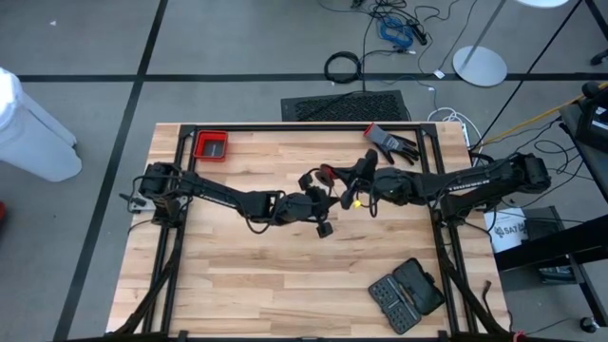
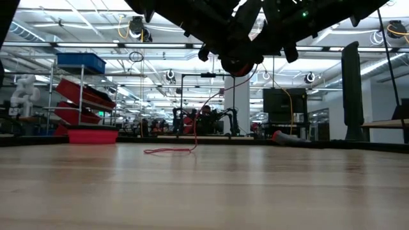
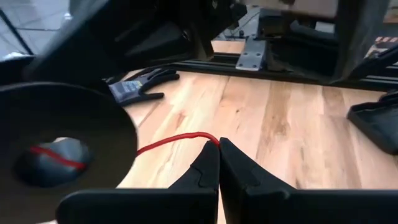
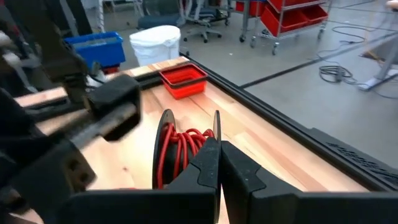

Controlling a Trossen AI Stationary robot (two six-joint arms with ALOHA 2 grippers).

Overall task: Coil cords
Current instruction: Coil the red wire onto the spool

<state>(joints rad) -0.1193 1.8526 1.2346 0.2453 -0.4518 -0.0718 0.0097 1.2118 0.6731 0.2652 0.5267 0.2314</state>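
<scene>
A small spool (image 4: 183, 149) made of two round black discs, with thin red cord wound between them, hangs above the table's middle (image 1: 326, 174). In the left wrist view its near disc (image 3: 59, 149) shows a pale centre. My right gripper (image 4: 217, 146) is shut at one disc's rim. My left gripper (image 3: 219, 144) is shut on the red cord (image 3: 177, 138) a short way from the spool. In the low view the cord (image 2: 208, 102) drops from the spool, and its loose end (image 2: 167, 151) lies on the table. My left gripper pinches the thin red cord (image 3: 211, 138) at the free ends of its two fingers, with the fingers close to level. A single strand runs from there toward the spool in a gentle curve. My right gripper pinches the rim of one spool disc (image 4: 216, 127) between its fingertips. It comes in about level from the table's right. The spool stands on edge, lifted clear of the table.
A red bin (image 1: 211, 145) sits at the far left corner, black gloves (image 1: 394, 142) at the far right, and a black tool case (image 1: 407, 294) near the right front. The black frame rail (image 1: 304, 126) runs along the far edge.
</scene>
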